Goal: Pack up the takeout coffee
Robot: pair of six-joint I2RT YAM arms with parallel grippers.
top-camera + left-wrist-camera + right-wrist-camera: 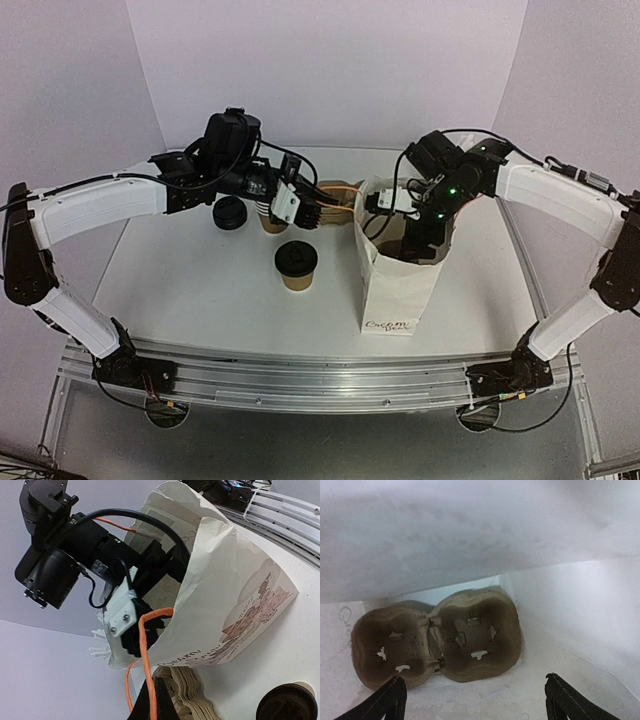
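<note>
The right gripper [474, 680] hangs inside the white paper bag [390, 290], fingers spread wide and holding nothing, above a pulp cup carrier [440, 640] on the bag's floor. The left gripper [156, 700] looks closed on the bag's orange handle [145, 645], apparently steadying the mouth. The takeout coffee [296, 265] stands lidded and upright mid-desk [200, 290], just beside the bag on its left-edge side, ungrasped. Judging by this, the carrier is seated; next, the right arm must lift clear, then grip the cup below its lid.
</note>
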